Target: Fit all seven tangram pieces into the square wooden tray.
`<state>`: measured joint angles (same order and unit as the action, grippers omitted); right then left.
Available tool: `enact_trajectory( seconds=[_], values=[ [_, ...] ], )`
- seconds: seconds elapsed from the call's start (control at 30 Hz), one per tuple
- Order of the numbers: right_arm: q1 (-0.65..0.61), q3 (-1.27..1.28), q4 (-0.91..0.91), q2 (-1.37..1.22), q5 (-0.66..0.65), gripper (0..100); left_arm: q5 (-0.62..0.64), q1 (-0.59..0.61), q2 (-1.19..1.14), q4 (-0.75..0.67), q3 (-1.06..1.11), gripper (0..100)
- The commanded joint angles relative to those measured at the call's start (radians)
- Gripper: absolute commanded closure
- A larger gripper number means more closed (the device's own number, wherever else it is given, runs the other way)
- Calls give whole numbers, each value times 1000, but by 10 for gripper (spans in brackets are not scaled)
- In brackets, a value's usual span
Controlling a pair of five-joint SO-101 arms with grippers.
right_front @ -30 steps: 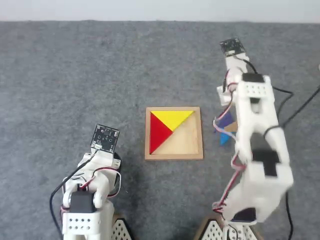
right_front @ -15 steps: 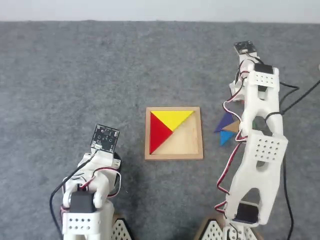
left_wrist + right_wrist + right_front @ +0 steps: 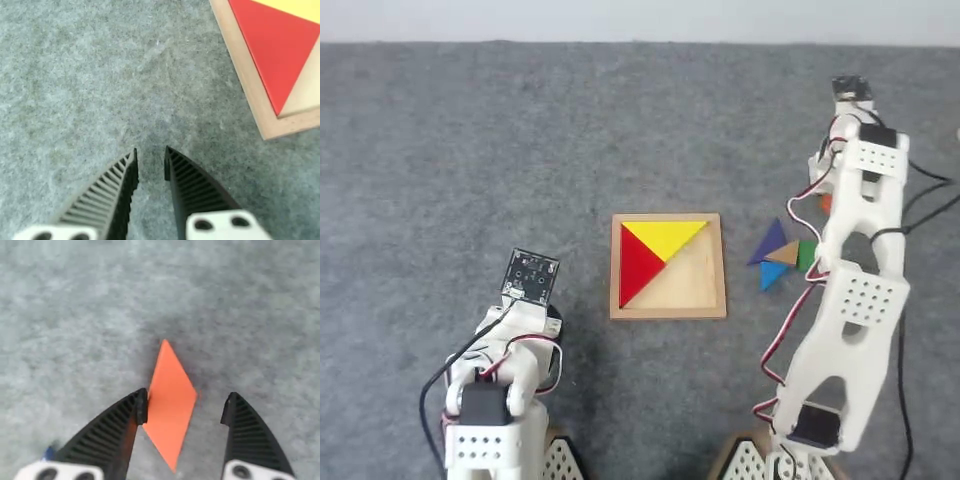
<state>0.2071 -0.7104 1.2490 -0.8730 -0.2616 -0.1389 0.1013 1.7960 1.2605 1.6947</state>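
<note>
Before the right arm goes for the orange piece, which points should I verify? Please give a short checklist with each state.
1. The right jaws are open: ok, they stand apart.
2. The orange piece sits between them: ok, though close to one jaw, not centred.
3. It lies flat on the carpet: ok.
4. Room in the wooden tray: ok, bare wood beside the red triangle and yellow triangle.
5. The left jaws are away from the tray: ok, over carpet, empty.
6. Jaw height above the carpet: cannot tell.
</note>
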Motion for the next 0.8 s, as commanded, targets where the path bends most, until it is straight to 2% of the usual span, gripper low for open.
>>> enact_trajectory(
  seconds=[0.0, 0.53, 0.63, 0.77],
  values=[
    [48, -40, -2, 87, 17, 745, -11, 2, 21, 3, -12, 914],
    [217, -40, 47, 47, 0, 745, -11, 2, 21, 3, -12, 914],
    [180, -43, 147, 70, 31, 745, -11, 2, 21, 3, -12, 914],
    [148, -41, 242, 156, 153, 746, -11, 2, 21, 3, -12, 914]
  ],
)
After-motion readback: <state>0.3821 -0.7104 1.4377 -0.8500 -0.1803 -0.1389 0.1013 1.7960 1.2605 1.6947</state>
